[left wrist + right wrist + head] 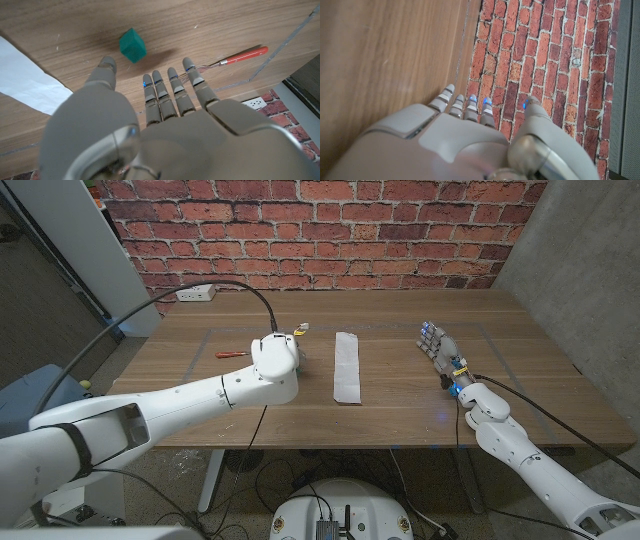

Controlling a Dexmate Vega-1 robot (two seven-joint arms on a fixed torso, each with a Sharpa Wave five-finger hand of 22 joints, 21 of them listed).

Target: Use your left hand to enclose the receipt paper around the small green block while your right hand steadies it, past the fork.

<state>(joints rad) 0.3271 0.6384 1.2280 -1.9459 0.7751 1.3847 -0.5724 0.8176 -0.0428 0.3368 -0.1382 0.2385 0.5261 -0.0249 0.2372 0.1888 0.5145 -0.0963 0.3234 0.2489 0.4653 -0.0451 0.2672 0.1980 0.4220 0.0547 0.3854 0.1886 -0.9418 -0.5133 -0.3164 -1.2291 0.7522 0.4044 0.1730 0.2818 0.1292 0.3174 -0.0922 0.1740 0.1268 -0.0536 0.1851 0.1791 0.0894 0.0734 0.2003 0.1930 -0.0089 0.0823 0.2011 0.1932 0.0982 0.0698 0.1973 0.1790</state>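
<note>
Open left robot hand [165, 100] hovers near green block [132, 44], receipt paper [347, 366] apart.

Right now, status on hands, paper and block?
Left hand open, above green block. Right hand open, idle. Receipt paper lying flat, unwrapped. Fork beside block, clear.

You have a brown wood-grain table [400, 395] under a red brick wall [330, 230] with pale mortar lines. The receipt paper [347, 366] is plain white. The small block [132, 45] is teal green. The fork [235, 56] has an orange-red handle and silver tines. Your left hand [165, 115] is pale grey, one finger showing a small blue mark; your right hand [441, 348] is grey with blue spots.
</note>
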